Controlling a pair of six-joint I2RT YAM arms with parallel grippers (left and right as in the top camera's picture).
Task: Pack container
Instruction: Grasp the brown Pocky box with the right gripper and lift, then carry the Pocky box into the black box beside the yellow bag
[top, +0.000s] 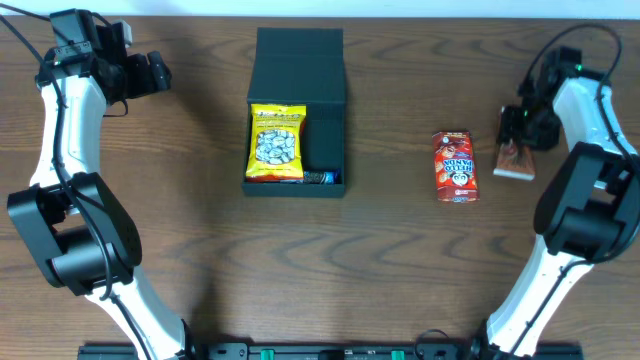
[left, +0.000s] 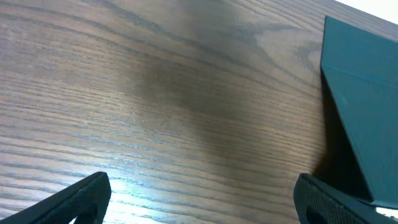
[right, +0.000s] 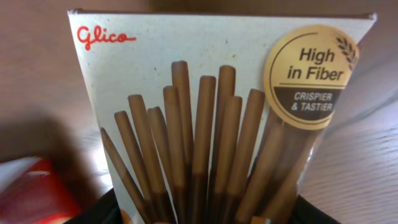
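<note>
The container (top: 300, 60) is a dark teal box lying open at the table's middle, its flap lid folded back. Inside it lie a yellow snack packet (top: 276, 143) and a small blue item (top: 322, 178). At the far right, my right gripper (top: 520, 125) has its fingers against both sides of a Glico biscuit-stick box (top: 516, 160). In the right wrist view that box (right: 205, 93) fills the gap of the gripper (right: 205, 214). My left gripper (top: 150, 73) hangs open at the far left, with bare wood between its fingertips (left: 87, 196). The container's edge (left: 360, 124) shows in the left wrist view.
A red Hello Panda packet (top: 455, 166) lies on the wooden table between the container and the right gripper. In the right wrist view it is a red blur (right: 31, 190) at the lower left. Both arm bases stand at the near table edge.
</note>
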